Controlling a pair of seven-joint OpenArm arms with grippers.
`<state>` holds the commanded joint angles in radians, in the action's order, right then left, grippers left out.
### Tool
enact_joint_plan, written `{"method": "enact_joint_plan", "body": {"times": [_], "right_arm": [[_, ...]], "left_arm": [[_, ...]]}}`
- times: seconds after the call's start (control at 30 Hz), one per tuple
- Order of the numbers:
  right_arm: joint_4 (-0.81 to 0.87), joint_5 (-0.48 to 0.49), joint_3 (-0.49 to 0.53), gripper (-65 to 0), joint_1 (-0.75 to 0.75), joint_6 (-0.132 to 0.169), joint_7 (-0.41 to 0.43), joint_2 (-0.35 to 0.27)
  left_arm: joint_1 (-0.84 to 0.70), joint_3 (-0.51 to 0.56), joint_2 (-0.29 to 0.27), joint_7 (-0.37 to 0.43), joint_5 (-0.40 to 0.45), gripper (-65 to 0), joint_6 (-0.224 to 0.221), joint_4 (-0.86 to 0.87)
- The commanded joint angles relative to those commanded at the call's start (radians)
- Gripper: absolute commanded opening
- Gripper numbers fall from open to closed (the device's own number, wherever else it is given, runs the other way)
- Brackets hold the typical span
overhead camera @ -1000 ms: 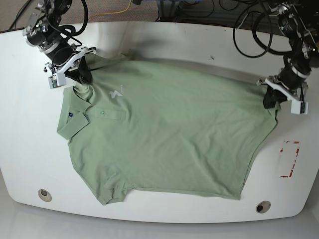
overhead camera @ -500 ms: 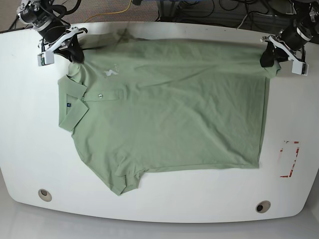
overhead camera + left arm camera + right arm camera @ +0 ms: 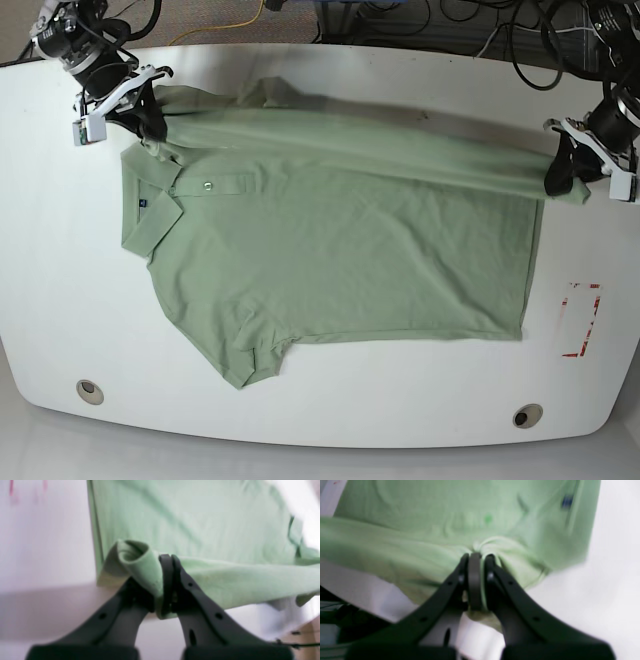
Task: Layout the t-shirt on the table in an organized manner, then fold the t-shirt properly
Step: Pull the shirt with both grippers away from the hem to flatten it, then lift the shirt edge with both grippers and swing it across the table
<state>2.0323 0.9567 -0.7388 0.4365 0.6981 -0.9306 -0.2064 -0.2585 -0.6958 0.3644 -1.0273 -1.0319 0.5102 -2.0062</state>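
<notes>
Now t-shirt (image 3: 340,250) between both grippers

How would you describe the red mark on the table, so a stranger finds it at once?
Start at the white table. Beside the t-shirt's bottom hem, near the left pincer, lies the red tape rectangle. It is the only red thing; the grommet holes are round and grey.
</notes>
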Motion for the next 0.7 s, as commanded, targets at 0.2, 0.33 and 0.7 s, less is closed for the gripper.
{"method": "enact_joint_plan", "body": {"times": [0.2, 0.33, 0.7], "right_arm": [[0.0, 0.061, -0.003, -65.0, -0.135, 0.0, -0.002, -0.066], [-0.003, 0.063, -0.002, -65.0, -0.253, 0.0, -0.005, -0.092], [-0.002, 0.066, 0.002, -65.0, -0.591, 0.0, -0.11, -0.133]], "left_arm": [[0.183, 0.04, 0.026, 0.0, -0.002, -64.9, 0.002, 0.002], [0.322, 0.118, 0.063, 0.0, 0.002, -64.9, 0.002, 0.003], [0.667, 0.226, 0.055, 0.005, -0.005, -64.7, 0.002, 0.003]]}}
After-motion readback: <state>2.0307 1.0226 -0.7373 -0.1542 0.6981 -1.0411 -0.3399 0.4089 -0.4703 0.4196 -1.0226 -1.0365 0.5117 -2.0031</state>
